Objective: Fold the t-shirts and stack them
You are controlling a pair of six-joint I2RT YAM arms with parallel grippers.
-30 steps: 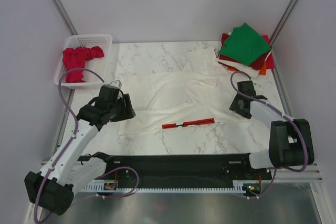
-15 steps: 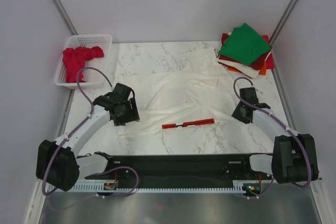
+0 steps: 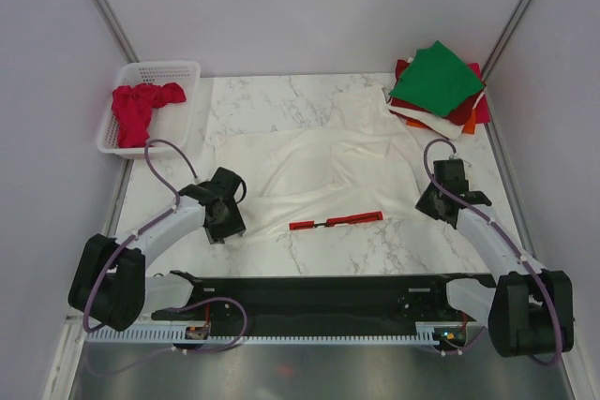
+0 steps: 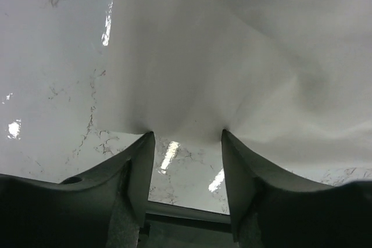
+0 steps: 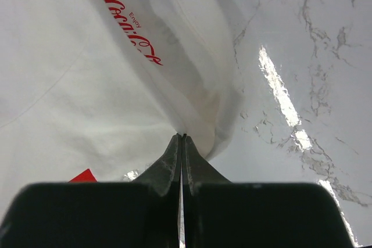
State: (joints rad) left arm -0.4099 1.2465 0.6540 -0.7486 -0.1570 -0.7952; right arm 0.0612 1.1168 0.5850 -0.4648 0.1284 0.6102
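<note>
The cream-white t-shirt (image 3: 319, 161) lies wrinkled across mid-table; the green t-shirt (image 3: 436, 77) covers most of the far-right stack (image 3: 466, 111). The right gripper (image 5: 183, 137), fingers pressed together, pinches a fold at the shirt's right edge. The left gripper (image 4: 187, 137), fingers spread, meets the near hem, apparently ungrasped. Both grippers sit nearer the near edge of the table (image 3: 375, 245) than a second ago.

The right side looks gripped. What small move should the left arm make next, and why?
Probably close the left gripper on the near hem of the white t-shirt. Its fingers stand open with the hem edge right at their tips, while the right gripper is shut on a fold of the same shirt.
</note>
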